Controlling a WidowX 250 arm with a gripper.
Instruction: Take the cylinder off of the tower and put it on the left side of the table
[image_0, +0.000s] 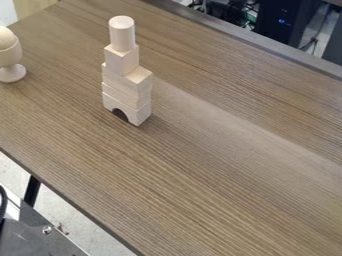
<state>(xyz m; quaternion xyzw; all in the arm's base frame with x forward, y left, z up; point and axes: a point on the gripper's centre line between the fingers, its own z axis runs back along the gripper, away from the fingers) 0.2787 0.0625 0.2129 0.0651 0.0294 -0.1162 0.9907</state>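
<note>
So 1 smooth pale wood cylinder (123, 36) stands upright on top of 1 squarish block (122, 62), then stacked flat blocks (128, 89) (can't count them for sure) and 1 arch (139, 115). Streaky woodgrain table (200, 170), plus 1 round-topped footed cup (9, 56) at the left edge. Can't tell if the gripper's spread or pinching.

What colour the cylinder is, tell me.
The cylinder is pale cream, seen best in the camera view.
</note>
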